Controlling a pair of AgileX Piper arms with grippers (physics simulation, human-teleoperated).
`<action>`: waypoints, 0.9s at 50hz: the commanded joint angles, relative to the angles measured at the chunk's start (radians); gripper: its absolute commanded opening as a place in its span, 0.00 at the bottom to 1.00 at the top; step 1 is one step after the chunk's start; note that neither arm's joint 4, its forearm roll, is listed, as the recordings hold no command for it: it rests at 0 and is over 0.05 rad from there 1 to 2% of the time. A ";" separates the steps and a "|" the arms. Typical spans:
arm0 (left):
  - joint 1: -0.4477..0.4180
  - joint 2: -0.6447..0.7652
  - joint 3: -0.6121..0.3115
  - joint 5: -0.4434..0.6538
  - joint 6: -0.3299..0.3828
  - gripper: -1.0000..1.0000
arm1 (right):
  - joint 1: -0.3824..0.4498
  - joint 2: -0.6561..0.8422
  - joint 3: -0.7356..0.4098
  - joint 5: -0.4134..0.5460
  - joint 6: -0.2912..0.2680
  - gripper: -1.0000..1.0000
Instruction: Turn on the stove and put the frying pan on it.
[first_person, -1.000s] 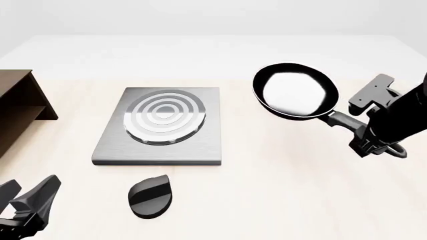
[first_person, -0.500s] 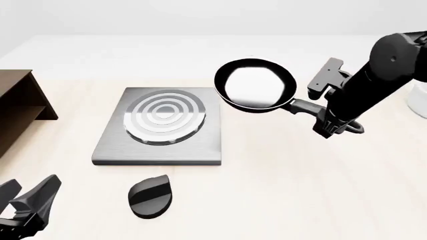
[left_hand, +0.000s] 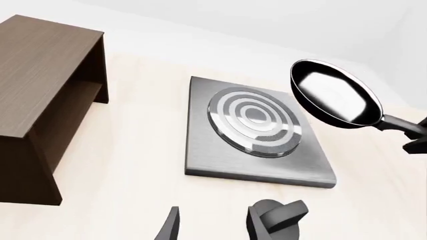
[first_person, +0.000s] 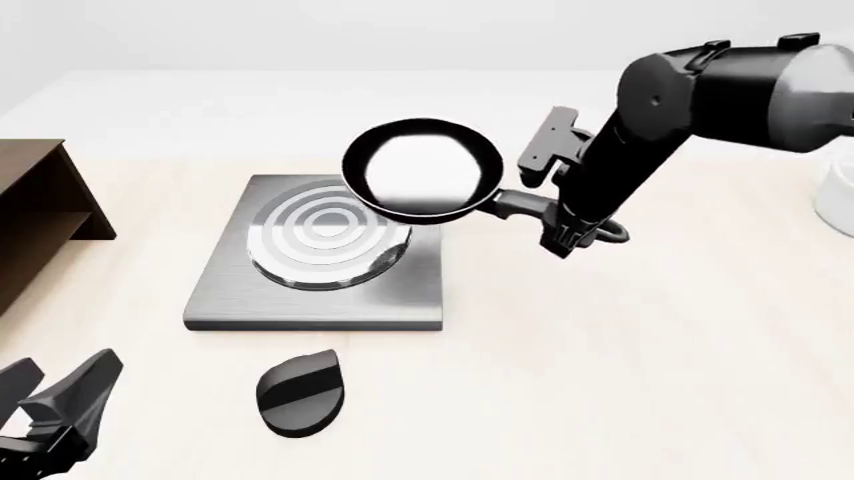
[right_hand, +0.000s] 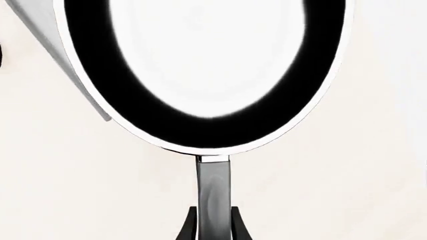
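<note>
Pale wood covers the table (first_person: 641, 380), with a brown shelf (first_person: 34, 215) at its left edge. On it lies the stove (first_person: 227, 300), a grey plate with a ring burner (first_person: 320, 235), and its separate black knob (first_person: 300, 393) sits just in front, apparently untouched. The frying pan (first_person: 420, 168) hangs in the air above the plate's far right corner, overlapping the burner's edge but not centred on it. Lowered from here it would likely land half off the rings, or tip, since it is carried by the far end of a long handle and could swivel in the grip. The right end effector (right_hand: 213, 220) is clamped on that handle. The left end effector (first_person: 47, 410) idles near the table's front left corner, fingers spread and empty.
</note>
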 joint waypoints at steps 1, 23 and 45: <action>-0.001 0.000 0.000 0.001 -0.002 1.00 | 0.095 0.077 -0.111 0.008 0.040 0.00; -0.003 0.000 0.000 0.001 -0.006 1.00 | 0.209 0.203 -0.295 0.059 0.119 0.00; -0.004 0.000 0.000 -0.001 -0.013 1.00 | 0.214 0.253 -0.282 0.033 0.117 0.00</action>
